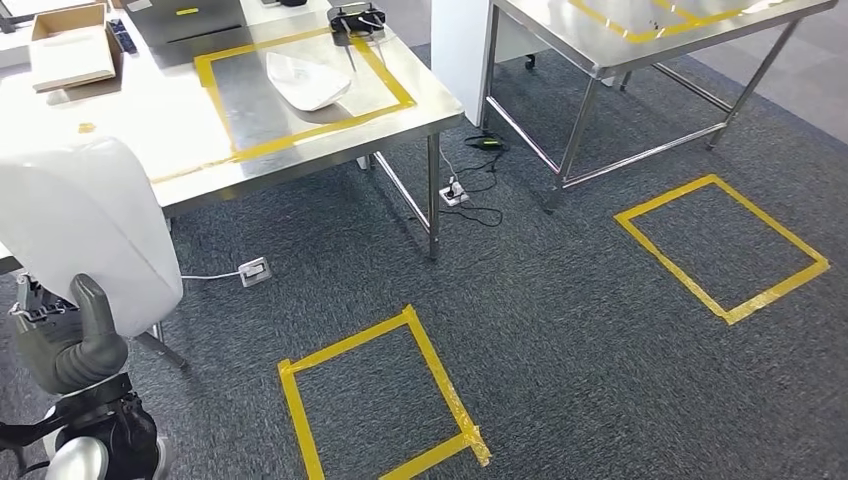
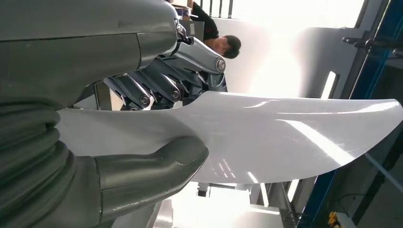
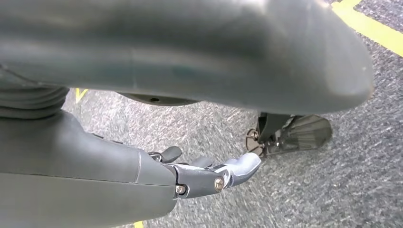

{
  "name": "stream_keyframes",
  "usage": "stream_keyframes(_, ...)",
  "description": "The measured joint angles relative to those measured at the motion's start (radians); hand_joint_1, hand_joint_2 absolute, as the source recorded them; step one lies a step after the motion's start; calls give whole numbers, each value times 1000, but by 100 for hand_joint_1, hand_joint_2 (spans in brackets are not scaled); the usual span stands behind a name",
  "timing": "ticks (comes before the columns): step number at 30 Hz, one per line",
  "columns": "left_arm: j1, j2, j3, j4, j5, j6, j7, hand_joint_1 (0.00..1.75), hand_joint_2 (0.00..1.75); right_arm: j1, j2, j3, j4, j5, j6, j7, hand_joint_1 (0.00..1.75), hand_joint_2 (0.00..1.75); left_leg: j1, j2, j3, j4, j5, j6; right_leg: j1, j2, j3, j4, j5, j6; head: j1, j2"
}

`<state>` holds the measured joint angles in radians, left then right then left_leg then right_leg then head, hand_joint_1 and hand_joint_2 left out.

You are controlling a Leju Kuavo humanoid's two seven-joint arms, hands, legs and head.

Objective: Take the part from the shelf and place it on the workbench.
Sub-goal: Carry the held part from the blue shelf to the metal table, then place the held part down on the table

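One white part [image 2: 285, 137], smooth, glossy and curved like a shallow shell, is held by the left hand [image 2: 157, 118]: the thick grey thumb [image 2: 147, 173] presses one face and the darker metal fingers [image 2: 161, 83] lie across the other. In the head view the same part [image 1: 85, 225] rises as a broad rounded white panel just above the left hand [image 1: 75, 345], which sits low at the robot's side.

Right hand [image 3: 209, 173]: grey, smooth shell, fingers loosely extended and apart, holding nothing, hanging above the carpet.

Beyond the left hand, ahead and near: a stainless-steel workbench [image 1: 150, 110], brushed and reflective, with a rectangle of yellow tape [image 1: 300, 125] on its top. Inside the rectangle lies a second white part [image 1: 308, 80], pointed-oval in outline. A black device [image 1: 357, 18] sits at the rectangle's far edge; a cardboard box [image 1: 72, 45] lies at the bench's far side.

Floor: dark grey speckled carpet [image 1: 560, 330] with two yellow tape rectangles, one close to the left hand [image 1: 380, 400], one well apart toward the right [image 1: 720, 245]. White sockets and black cables [image 1: 470, 190] lie under the bench. A second steel table [image 1: 640, 45] stands farther off.

A person [image 2: 223, 42] is visible past the held part in the left wrist view.
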<state>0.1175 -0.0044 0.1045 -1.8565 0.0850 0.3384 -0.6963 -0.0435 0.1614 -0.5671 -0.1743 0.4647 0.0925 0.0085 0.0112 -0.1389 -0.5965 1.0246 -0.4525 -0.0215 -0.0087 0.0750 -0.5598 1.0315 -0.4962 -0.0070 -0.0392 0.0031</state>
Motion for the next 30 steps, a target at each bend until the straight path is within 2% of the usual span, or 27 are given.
stream_keyframes(1,1,0,3,-5,6,4,-1,175,175,-1,1,-1,0,-3,-1,-2,0,0,2,-6,-3,-2,2,-7,-1,-14,2,-3,3,-6,0,0)
stream_keyframes(2,3,0,7,-10,11,8,-2,175,175,-2,2,-3,0,-5,-3,-4,0,0,2,7,-8,3,-1,-12,-1,-26,5,-8,7,-13,0,0)
stream_keyframes(3,2,1,10,-15,15,11,-2,175,175,-2,2,-5,0,-8,-4,-6,0,0,1,34,-16,21,-14,-16,-4,-41,8,-13,11,-21,-3,0)
stream_keyframes(5,-2,-1,13,-21,19,14,-3,175,175,1,3,-8,0,-12,-7,-5,0,0,-1,103,-60,117,-74,-21,-5,-71,10,-19,14,-31,-7,0)
stream_keyframes(6,-4,-2,13,-22,21,14,-3,175,175,3,3,-9,0,-12,-8,-3,0,0,0,120,-90,184,-109,-25,-4,-87,9,-19,13,-33,-9,0)
stream_keyframes(7,-6,-4,13,-21,22,16,-3,175,175,5,3,-9,0,-12,-9,-1,0,0,2,128,-116,241,-133,-29,-4,-104,8,-18,13,-33,-9,0)
stream_keyframes(8,-7,-5,13,-20,23,18,-2,175,175,6,4,-10,0,-12,-10,1,0,0,4,131,-128,273,-140,-32,-3,-120,7,-18,12,-33,-9,0)
stream_keyframes(9,-9,-6,13,-18,23,22,-2,175,175,6,4,-11,0,-13,-11,3,0,0,5,136,-119,265,-127,-34,-3,-136,8,-18,11,-32,-9,0)
stream_keyframes(10,-13,-6,13,-17,22,27,-2,175,175,5,5,-13,0,-14,-12,4,0,0,7,144,-90,216,-98,-35,-4,-150,9,-17,9,-29,-9,0)
stream_keyframes(11,-19,-7,13,-17,22,30,-2,175,175,4,6,-14,0,-15,-13,5,0,0,7,168,-48,142,-67,-35,-3,-164,11,-14,6,-25,-9,0)
stream_keyframes(13,-32,-7,13,-16,22,33,-2,175,175,2,7,-18,0,-16,-17,11,0,0,6,214,15,30,-30,-24,2,-186,15,-8,-2,-13,-9,0)
stream_keyframes(14,-37,-7,13,-16,22,33,-2,175,175,1,7,-19,0,-16,-19,15,0,0,4,225,24,10,-26,-16,5,-195,17,-6,-5,-7,-8,0)
stream_keyframes(16,-43,-7,13,-16,21,34,-3,175,175,-1,7,-20,0,-15,-21,22,0,0,2,205,17,10,-25,0,5,-216,24,-9,-6,5,-6,0)
stream_keyframes(17,-46,-7,13,-15,20,37,-3,175,175,-3,7,-21,0,-15,-23,25,0,0,3,192,16,7,-22,7,3,-215,27,-7,-10,12,-5,0)
stream_keyframes(18,-50,-7,13,-15,18,42,-3,175,175,-5,7,-22,0,-15,-24,26,0,0,5,179,17,4,-19,14,0,-197,24,6,-21,18,-4,0)
stream_keyframes(19,-54,-8,13,-15,17,47,-4,175,175,-5,7,-23,0,-16,-26,26,0,0,8,166,18,2,-15,21,-3,-166,9,41,-45,24,-2,0)
stream_keyframes(21,-58,-9,13,-15,18,54,-5,175,175,-5,7,-27,0,-17,-29,24,0,0,9,140,14,1,-9,30,-5,-100,-51,166,-109,30,2,0)
stream_keyframes(22,-58,-10,13,-15,21,55,-4,175,175,-3,7,-30,0,-18,-31,23,0,0,8,125,11,1,-8,32,-5,-86,-86,231,-133,31,3,0)
stream_keyframes(23,-56,-11,13,-13,25,55,-4,175,175,-1,7,-31,0,-17,-31,23,0,0,7,110,9,3,-7,33,-5,-81,-108,269,-138,30,3,0)
stream_keyframes(24,-55,-12,13,-12,28,55,-4,175,175,1,7,-32,0,-17,-32,24,0,0,6,94,7,4,-7,33,-4,-79,-112,269,-123,27,3,0)
stream_keyframes(25,-54,-13,13,-10,31,55,-4,175,175,2,7,-33,0,-16,-33,27,0,0,6,81,7,5,-6,33,-4,-75,-97,229,-90,23,4,0)
stream_keyframes(27,-54,-16,13,-8,30,58,-4,175,175,2,5,-35,0,-19,-41,35,0,0,5,61,8,8,-6,30,0,-63,-38,90,-20,10,6,0)
stream_keyframes(28,-54,-17,13,-7,28,61,-4,175,175,-1,5,-38,0,-25,-46,39,0,0,3,54,7,9,-6,25,2,-59,-16,35,-1,5,6,0)
stream_keyframes(29,-53,-17,13,-8,26,64,-5,175,175,-5,4,-42,0,-33,-50,42,0,0,2,49,6,9,-6,20,4,-56,-4,4,7,3,7,0)
stream_keyframes(30,-52,-18,13,-8,26,67,-5,175,175,-8,4,-47,0,-41,-54,46,0,0,1,48,4,9,-8,20,5,-55,-3,-7,6,5,7,0)
